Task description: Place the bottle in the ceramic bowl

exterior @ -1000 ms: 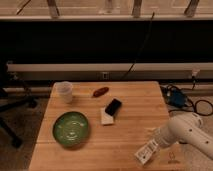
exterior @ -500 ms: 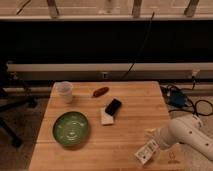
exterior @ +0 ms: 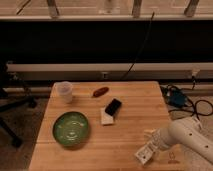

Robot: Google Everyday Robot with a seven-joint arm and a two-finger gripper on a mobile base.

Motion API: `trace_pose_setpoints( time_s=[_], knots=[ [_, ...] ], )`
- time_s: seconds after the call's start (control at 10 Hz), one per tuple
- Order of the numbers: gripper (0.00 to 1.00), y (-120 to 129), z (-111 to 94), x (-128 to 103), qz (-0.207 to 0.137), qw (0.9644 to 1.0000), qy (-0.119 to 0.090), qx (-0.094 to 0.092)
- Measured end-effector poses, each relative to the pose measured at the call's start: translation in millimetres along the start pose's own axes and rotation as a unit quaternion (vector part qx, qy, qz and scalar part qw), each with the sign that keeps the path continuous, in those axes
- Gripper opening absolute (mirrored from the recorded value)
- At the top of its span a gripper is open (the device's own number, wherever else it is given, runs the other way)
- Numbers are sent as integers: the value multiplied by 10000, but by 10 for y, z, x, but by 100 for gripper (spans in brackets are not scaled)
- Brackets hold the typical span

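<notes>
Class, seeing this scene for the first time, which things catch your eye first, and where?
The glossy green ceramic bowl stands out at the front left of the pale wooden table. The robot's white arm reaches in from the lower right, its gripper low over the table's front right edge.

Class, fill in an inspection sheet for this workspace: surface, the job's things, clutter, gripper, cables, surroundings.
Surface: wooden table with a plank top.
Job's things: the green ceramic bowl sits front left with nothing in it. The bottle appears to be at the arm's end, front right, well apart from the bowl.
Clutter: translucent cup back left; reddish-brown item to its right; black block against a white block mid-table.
Gripper: the gripper is low over the table's front right, at the bottle.
Cables: black cable down the dark wall; floor cables at right.
Surroundings: white rail along the wall; chair base at left.
</notes>
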Motion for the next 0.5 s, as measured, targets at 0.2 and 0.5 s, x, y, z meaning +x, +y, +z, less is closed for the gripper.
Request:
trace_pose_setpoints(
  time_s=[0.2,0.5],
  knots=[
    [80,6,30,4,-38,10000,-16,33],
    [80,13,68,7,-86,9999,-40,71]
  ],
)
